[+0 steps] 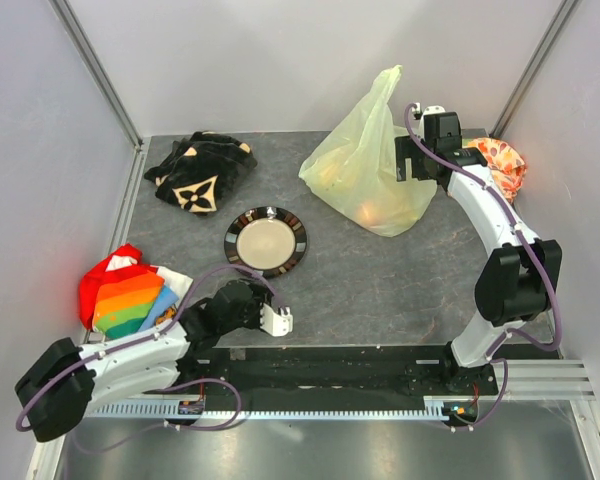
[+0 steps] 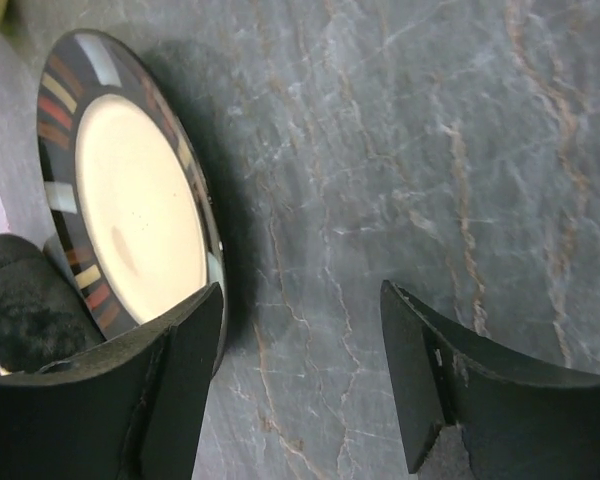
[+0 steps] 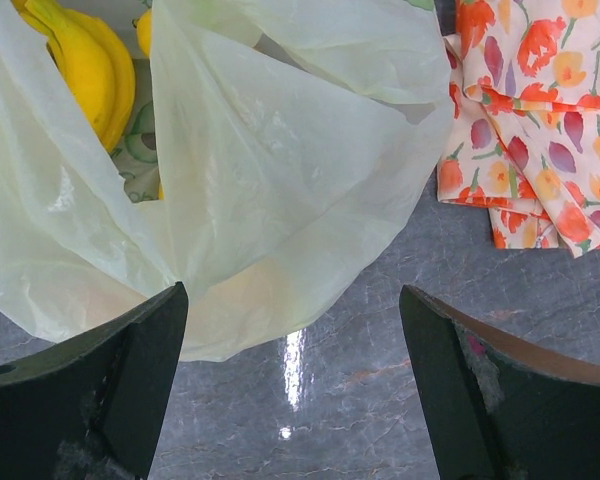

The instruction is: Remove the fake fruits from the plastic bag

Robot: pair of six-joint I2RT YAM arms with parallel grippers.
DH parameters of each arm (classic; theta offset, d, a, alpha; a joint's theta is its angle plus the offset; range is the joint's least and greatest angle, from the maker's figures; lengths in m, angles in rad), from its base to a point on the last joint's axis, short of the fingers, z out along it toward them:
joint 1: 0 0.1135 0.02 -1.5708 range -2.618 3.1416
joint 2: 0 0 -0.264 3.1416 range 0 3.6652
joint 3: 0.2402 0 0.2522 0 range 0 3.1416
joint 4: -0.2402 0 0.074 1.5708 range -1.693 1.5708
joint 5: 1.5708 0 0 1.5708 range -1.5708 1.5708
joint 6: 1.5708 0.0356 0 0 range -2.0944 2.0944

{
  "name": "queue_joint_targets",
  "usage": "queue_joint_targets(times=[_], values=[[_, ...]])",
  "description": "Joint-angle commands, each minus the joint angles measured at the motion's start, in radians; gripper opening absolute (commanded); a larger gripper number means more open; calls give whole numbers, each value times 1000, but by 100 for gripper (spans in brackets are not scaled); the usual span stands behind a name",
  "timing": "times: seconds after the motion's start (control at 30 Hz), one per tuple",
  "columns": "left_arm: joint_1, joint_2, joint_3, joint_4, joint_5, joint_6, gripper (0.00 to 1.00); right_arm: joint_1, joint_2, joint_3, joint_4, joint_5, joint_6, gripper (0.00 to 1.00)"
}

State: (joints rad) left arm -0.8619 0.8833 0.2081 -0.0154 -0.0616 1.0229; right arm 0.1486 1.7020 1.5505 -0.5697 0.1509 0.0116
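1. Near edge: the left pincer (image 1: 280, 322) is spread and holds nothing. In the left wrist view its fingers (image 2: 180, 380) stand wide apart over bare bench (image 2: 400, 150), just beside the near rim of the striped plate (image 2: 60, 110).
2. Near-left corner: a rainbow-coloured cloth item (image 1: 125, 295) lies beside the left arm. It is not part of the task.
3. Bench centre: I see nothing on the plate (image 1: 230, 243).
4. Far-right area: the right pincer (image 1: 412, 160) is also spread, with nothing pinched. In the right wrist view it (image 3: 293, 310) faces the plastic bag (image 3: 280, 150). I cannot tell whether it touches the film.
5. Task items: the plastic bag (image 1: 365, 165) sits toward the far-right corner, one handle standing up. A banana bunch (image 3: 90, 60) and a yellow fruit (image 3: 143, 30) show inside its mouth.
6. Far edge: a black patterned cloth (image 1: 200, 170) lies far left, and an orange floral cloth (image 1: 500, 160) against the right edge.
7. Progress, as I judge it: I see no fruit outside the bag, so the removal has not begun and every fruit remains to be taken out.
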Motion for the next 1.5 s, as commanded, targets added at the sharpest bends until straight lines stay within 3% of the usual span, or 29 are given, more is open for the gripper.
queue_joint_targets(times=[0.0, 0.27, 0.53, 0.63, 0.73, 0.77, 0.8, 1.13, 1.33, 1.47], values=[[-3, 58, -7, 147, -66, -43, 71, 3, -53, -9, 7, 1, -1, 95], [9, 243, 67, 147, -103, -23, 56, 5, -56, -27, 21, 1, 1, 96], [18, 394, 76, 281, -132, 39, 53, 5, -36, -3, 14, 1, 4, 96], [21, 498, 128, 285, -161, 28, 38, 5, -30, -3, 13, -4, 8, 96], [21, 583, 184, 255, -184, 0, 17, 5, -27, 3, 8, -10, 13, 96], [21, 591, 198, 227, -188, -24, 4, 3, -28, 5, 7, -11, 11, 96], [20, 589, 214, 213, -191, -36, 2, 5, -30, 10, 7, -11, 11, 96], [-55, 474, 206, -7, -182, -172, 2, 5, -42, -13, 8, -8, 7, 96], [-242, 442, 237, -150, -107, -300, 2, 3, -41, 11, -5, 4, -2, 96], [-334, 418, 225, -158, -54, -371, 2, 3, -42, 5, -10, 15, -2, 96]])
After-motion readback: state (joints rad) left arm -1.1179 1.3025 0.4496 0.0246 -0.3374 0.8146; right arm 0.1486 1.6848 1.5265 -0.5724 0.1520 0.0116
